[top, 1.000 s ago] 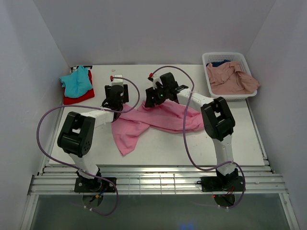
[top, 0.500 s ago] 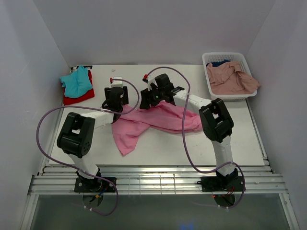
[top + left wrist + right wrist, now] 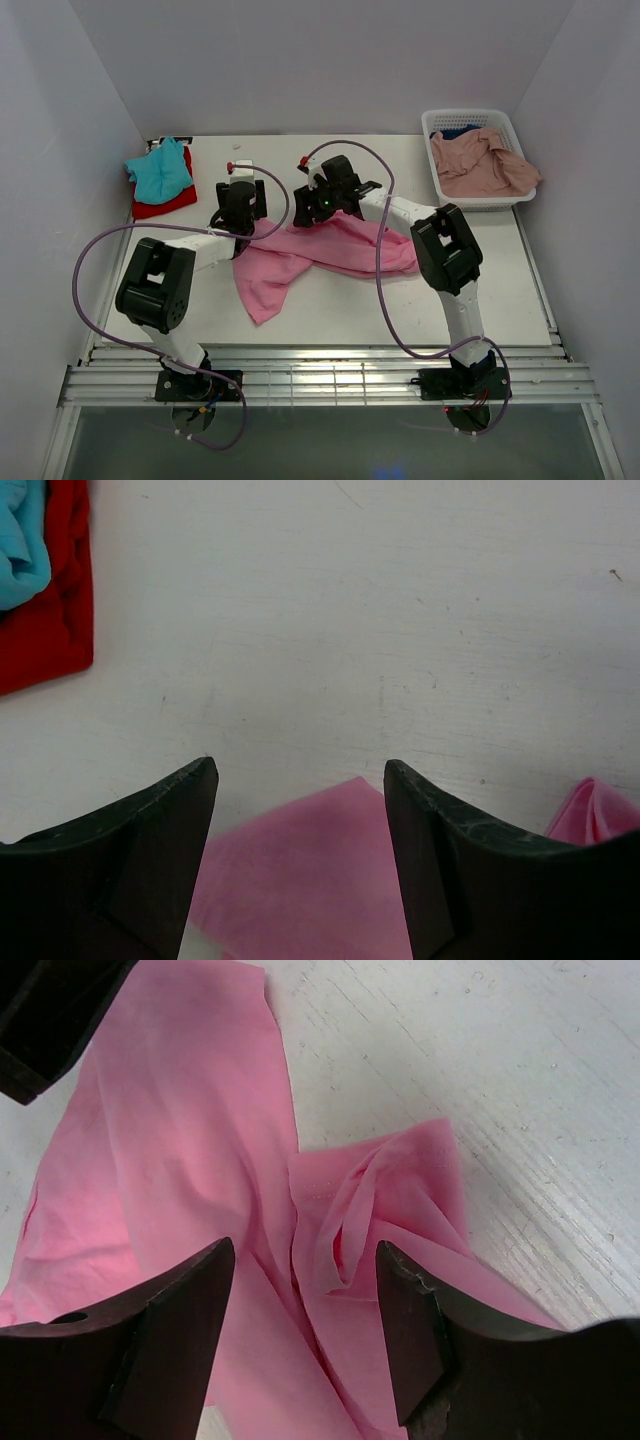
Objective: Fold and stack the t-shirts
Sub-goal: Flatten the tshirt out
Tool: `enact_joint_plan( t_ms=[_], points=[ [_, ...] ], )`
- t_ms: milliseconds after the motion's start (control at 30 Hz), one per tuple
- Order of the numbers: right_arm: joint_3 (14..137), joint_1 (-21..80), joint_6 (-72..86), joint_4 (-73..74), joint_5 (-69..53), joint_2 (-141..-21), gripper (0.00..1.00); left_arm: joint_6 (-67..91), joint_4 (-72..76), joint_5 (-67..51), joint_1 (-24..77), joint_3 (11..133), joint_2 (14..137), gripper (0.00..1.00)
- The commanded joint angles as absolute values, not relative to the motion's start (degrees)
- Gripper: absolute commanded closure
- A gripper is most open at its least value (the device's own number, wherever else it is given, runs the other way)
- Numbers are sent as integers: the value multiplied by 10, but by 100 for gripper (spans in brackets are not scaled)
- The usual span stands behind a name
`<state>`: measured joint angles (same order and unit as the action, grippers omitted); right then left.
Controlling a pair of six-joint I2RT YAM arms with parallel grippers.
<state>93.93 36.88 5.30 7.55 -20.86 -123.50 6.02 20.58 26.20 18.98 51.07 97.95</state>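
Pink t-shirt (image 3: 330, 250) lies crumpled on the worktop (image 3: 400, 315); its edge sits beneath our left end effector (image 3: 298, 775), spread and empty; a bunched fold sits beneath our right end effector (image 3: 305, 1255), likewise spread.

White table (image 3: 400, 310), pink t-shirt (image 3: 330, 250), red t-shirt (image 3: 165, 207), basket (image 3: 475, 203)

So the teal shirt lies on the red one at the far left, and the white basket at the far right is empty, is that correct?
The white basket is not empty: a salmon-pink shirt lies in it, draped over its rim, as the top external view shows. The teal shirt does lie on the red shirt at the far left.
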Motion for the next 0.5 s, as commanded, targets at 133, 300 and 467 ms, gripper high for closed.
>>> enact_joint_plan(
  t_ms=[133, 300, 467],
  points=[
    [942, 373, 45, 73, -199, -1247, 38, 64, 206, 271, 192, 507, 947, 22],
    [933, 374, 42, 77, -192, -1246, 40, 65, 206, 272, 192, 505, 945, 22],
    [924, 373, 40, 75, -195, -1250, 48, 67, 206, 276, 192, 504, 941, 22]
  ],
)
